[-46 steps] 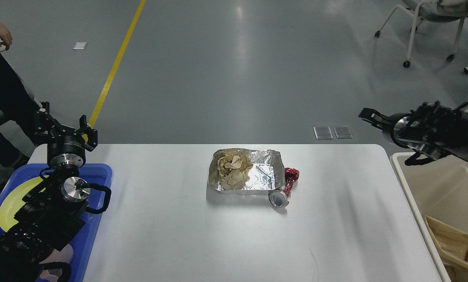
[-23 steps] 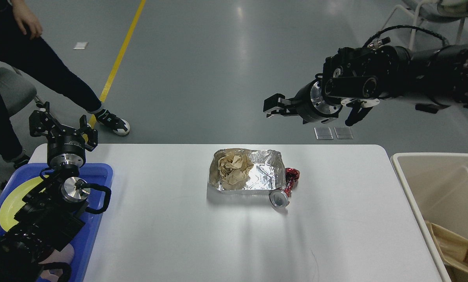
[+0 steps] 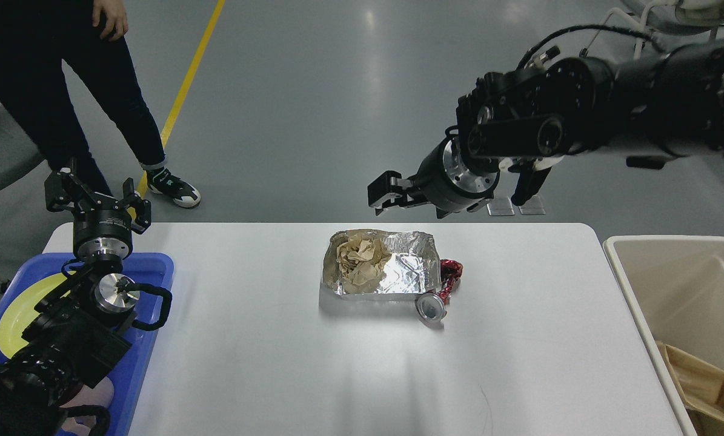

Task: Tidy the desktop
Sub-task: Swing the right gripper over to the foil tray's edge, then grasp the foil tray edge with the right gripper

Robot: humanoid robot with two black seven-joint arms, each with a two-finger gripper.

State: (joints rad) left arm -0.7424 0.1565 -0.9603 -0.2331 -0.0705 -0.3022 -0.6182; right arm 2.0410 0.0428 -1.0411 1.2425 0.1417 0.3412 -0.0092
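The white desktop [image 3: 246,363] fills the middle of the head view. On it, near the centre, lies a crumpled foil tray [image 3: 407,266] with a wad of brown paper [image 3: 360,260] inside. A red foil wrapper [image 3: 450,274] and a small round metal lid [image 3: 430,307] lie at the tray's right front corner. My right gripper [image 3: 378,195] is open and empty, hovering above the table's far edge just behind the tray. My left gripper [image 3: 95,197] is open and empty, raised above the far left corner of the table.
A blue tray [image 3: 156,266] with a yellow plate [image 3: 19,309] sits on the left end of the table under my left arm. A beige bin [image 3: 670,284] holding brown paper stands at the right. A person's legs [image 3: 119,115] stand at the far left.
My right arm has swung in from the right, over the bin, to above the table's far edge near the foil tray. The person at the left has walked closer. My left arm is unchanged.
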